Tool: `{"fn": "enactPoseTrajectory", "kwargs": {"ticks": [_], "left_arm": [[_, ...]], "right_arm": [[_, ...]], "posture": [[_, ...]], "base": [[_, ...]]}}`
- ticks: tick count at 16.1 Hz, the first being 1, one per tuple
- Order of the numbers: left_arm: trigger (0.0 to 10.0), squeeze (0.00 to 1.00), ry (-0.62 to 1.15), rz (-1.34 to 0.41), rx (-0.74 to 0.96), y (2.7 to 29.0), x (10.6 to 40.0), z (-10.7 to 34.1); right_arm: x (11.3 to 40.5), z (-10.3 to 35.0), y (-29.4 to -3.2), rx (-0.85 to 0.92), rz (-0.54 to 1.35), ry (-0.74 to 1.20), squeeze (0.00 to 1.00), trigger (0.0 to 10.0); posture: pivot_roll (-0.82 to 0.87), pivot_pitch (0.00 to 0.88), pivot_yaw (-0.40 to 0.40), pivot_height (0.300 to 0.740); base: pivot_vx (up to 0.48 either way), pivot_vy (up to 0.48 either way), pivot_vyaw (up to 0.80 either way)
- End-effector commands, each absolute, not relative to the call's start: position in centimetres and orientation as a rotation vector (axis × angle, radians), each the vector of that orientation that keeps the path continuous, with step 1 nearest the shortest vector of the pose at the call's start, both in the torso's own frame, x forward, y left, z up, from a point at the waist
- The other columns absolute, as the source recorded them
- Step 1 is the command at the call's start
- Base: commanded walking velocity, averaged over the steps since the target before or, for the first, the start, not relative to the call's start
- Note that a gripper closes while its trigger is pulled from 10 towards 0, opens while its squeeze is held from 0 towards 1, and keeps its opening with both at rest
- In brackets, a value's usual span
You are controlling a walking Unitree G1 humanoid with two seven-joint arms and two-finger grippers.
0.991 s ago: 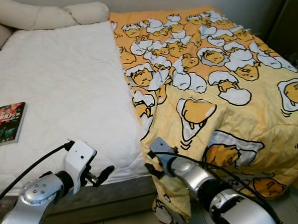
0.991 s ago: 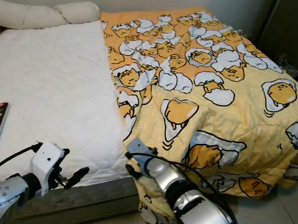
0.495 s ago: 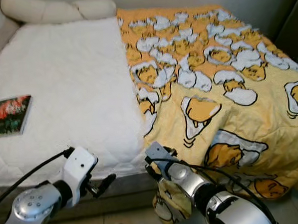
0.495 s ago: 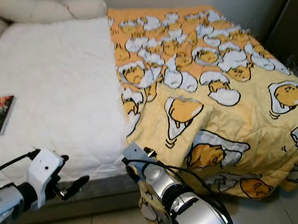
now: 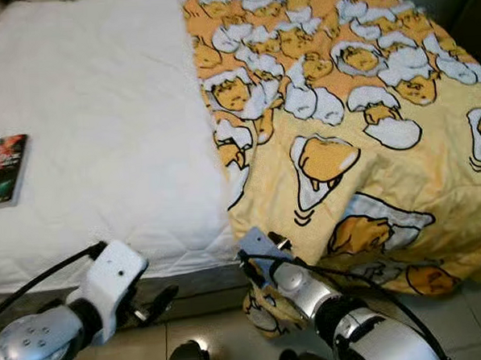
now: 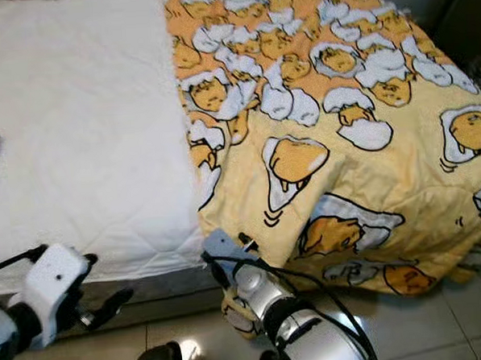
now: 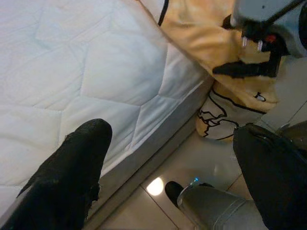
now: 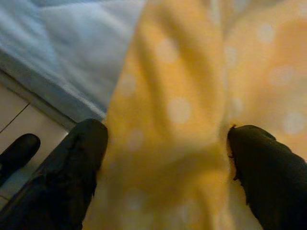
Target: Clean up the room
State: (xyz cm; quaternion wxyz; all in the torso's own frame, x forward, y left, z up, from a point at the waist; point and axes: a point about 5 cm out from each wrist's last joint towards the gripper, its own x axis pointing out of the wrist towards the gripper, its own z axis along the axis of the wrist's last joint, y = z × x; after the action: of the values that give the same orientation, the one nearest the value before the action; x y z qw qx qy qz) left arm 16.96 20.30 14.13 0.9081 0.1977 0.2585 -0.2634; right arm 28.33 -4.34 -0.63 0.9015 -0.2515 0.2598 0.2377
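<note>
While right gripper [image 8: 165, 158] straddles yellow blanket [image 5: 357, 101] corner, fingers spread, grasp step pending; next: pinch fabric. Left gripper [image 7: 168, 167] spread, idle.

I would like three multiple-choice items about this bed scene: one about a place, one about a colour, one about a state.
1. Where does the thin paperback book lie?
A. on the bare white quilted mattress
B. on the blanket
C. on the floor

2. What is the ground colour of the cartoon-egg printed blanket?
A. blue
B. yellow-orange
C. green

3. How is the right tool?
A. shut on the book
B. folded away
C. open, at the blanket's hanging corner

Answers: 1 A, the book rests on the mattress near its left edge. 2 B, the fabric between the egg figures is yellow-orange. 3 C, the right wrist view shows both fingers spread with yellow fabric between.
</note>
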Motion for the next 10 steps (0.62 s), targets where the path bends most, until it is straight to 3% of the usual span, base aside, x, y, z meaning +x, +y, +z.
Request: {"fn": "enactPoseTrajectory", "kwargs": {"ticks": [1, 10], "left_arm": [[10.0, 0.0, 0.55, -0.569, 0.402, 20.17, 16.2, 14.36], [10.0, 0.0, 0.571, -0.632, 0.391, 19.5, 15.61, 14.53]], "right_arm": [[28.4, -0.64, -4.6, -0.512, 0.476, 0.537, 0.0, 0.0], [28.94, -0.23, -4.94, -0.503, 0.45, 0.523, 0.0, 0.0]], "posture": [[0.4, 0.211, -0.039, 0.74], [0.4, 0.199, -0.034, 0.74]], "base": [[0.0, 0.0, 0.0], [0.0, 0.0, 0.0]]}}
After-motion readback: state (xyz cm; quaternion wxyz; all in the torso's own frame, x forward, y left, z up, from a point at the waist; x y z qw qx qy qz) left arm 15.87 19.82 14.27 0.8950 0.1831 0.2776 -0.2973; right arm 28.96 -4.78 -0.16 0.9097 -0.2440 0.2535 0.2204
